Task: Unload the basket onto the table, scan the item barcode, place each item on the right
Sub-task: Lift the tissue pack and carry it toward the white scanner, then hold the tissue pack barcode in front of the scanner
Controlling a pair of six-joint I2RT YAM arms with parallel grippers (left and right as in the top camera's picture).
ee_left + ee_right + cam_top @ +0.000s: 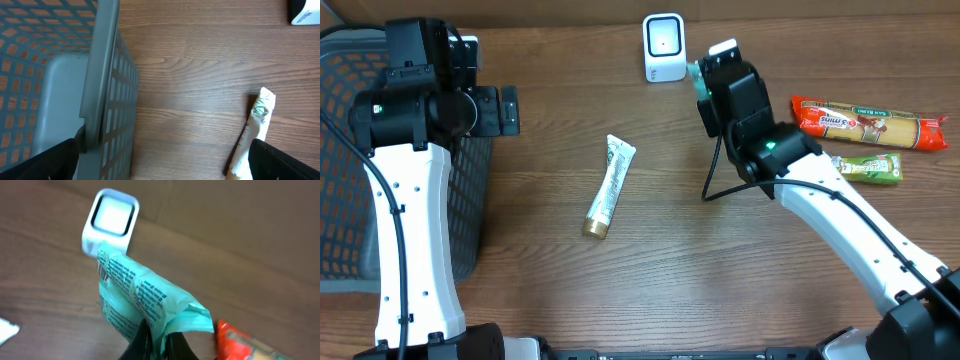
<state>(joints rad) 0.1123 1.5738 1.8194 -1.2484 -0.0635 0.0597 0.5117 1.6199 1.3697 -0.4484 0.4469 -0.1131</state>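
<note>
1. The right tool [159, 340] is clamped shut on the crimped end of a teal packet [142, 297]. It holds the packet in the air just in front of the scanner [664, 47], with the packet's far end reaching toward the scanner's window.
2. The grip takes only a thin pinch of the packet's end. I'd worry that the soft body sags or twists, so the barcode [102, 270] turns away from the window and no read happens.
3. The barcode sits on the side edge of the packet nearest the scanner, on a creased, curved face. A wrinkle or glare across it could spoil the scan.
4. The packet tip looks very close to the scanner. A push forward could knock the scanner back or tip it over on the worktop [720, 270].
5. If the pinch slips, the packet drops right beside the scanner and needs picking up again.
6. The left tool [162, 155] stands wide open and empty, far left of the scanner, over the rim of the basket [100, 75]. It looks no threat to the scan.
7. Writing:
   - The teal packet carries rows of small dark print that I cannot read.
   - The tube [610, 186], lying below and left of the scanner, has green print too small to make out.
   - The red packet [870, 123], to the scanner's right, bears a white brand patch I cannot read for certain.
   - The green packet [868, 168] just past the red one is equally illegible.
</note>
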